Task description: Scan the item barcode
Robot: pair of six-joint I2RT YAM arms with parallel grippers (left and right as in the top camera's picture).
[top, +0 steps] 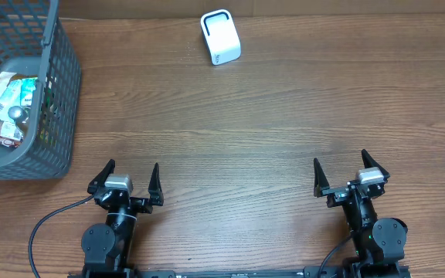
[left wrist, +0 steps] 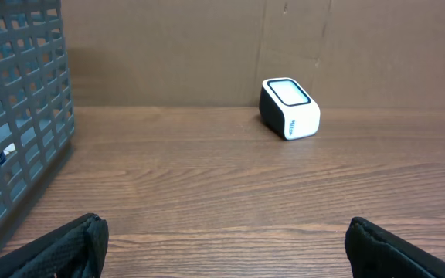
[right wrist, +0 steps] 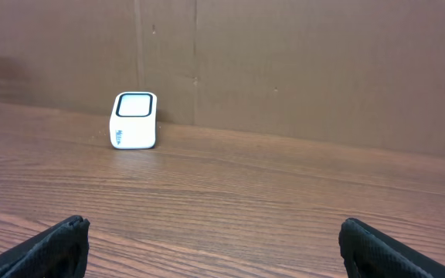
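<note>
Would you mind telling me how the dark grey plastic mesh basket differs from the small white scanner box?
The dark grey plastic mesh basket is far larger than the small white scanner box. The basket has open lattice walls and holds packaged items; the scanner is solid, with a black-framed window. The basket sits far left, the scanner at the far middle. Both rest on the wooden table.

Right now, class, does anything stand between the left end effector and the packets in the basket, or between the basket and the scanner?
Only the mesh wall of the basket separates the open left end effector from the packets; the top is open. Between basket and scanner lies only bare table.
</note>
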